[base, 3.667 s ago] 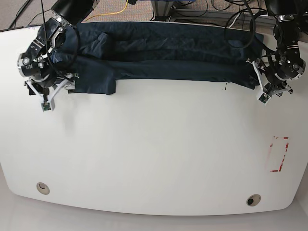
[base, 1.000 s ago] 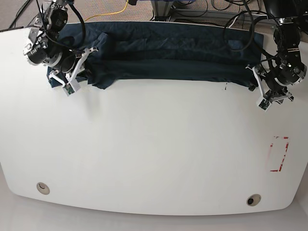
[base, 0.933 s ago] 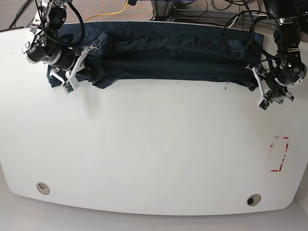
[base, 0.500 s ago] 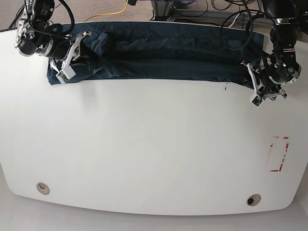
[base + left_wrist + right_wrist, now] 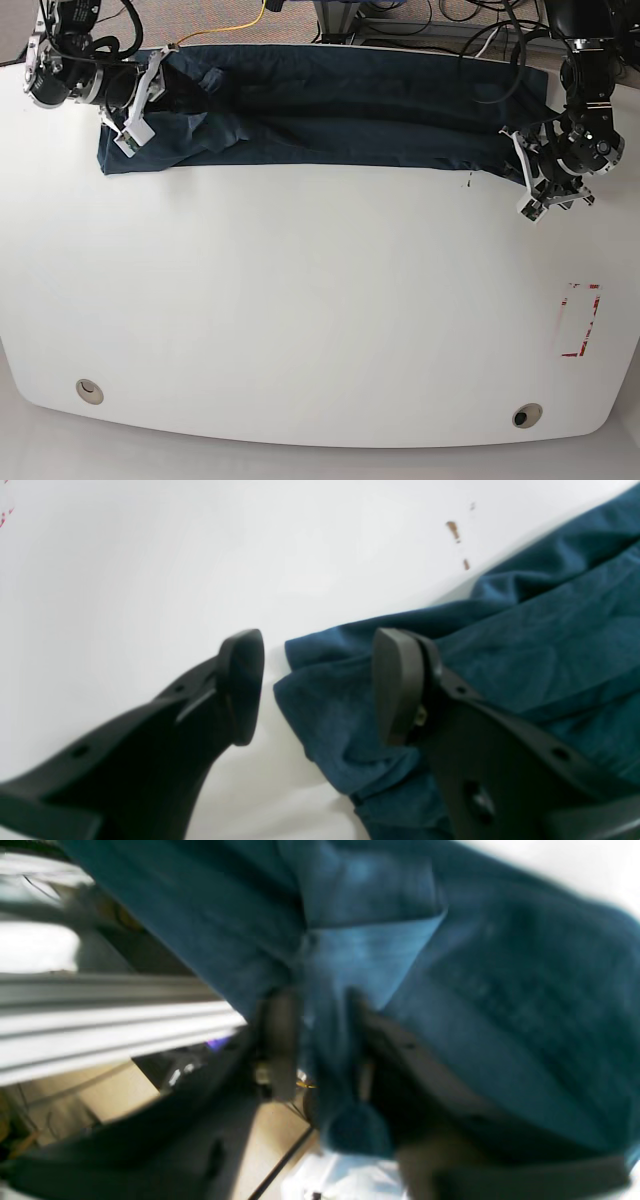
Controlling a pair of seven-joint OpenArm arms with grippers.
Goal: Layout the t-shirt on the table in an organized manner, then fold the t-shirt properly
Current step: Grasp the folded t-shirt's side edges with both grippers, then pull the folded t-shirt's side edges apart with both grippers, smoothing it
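My left jaws (image 5: pixel 317 685) gape around the shirt (image 5: pixel 330 110) corner, holding nothing; right jaws (image 5: pixel 315 1040) pinch limp cloth. Soft stuff: I'd grab hems on the worktop (image 5: pixel 320 320).

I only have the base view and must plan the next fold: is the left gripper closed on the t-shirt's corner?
Observer: No. In the left wrist view the left gripper is open, jaws straddling the corner of the t-shirt.
Operator: Is the fabric lifted there?
Observer: It lies bunched on the table; one finger is over cloth, the other over bare white surface.
Operator: And the other arm?
Observer: Its wrist view is blurred: cloth runs between the fingers of the right gripper, but whether it is gripped I cannot tell.
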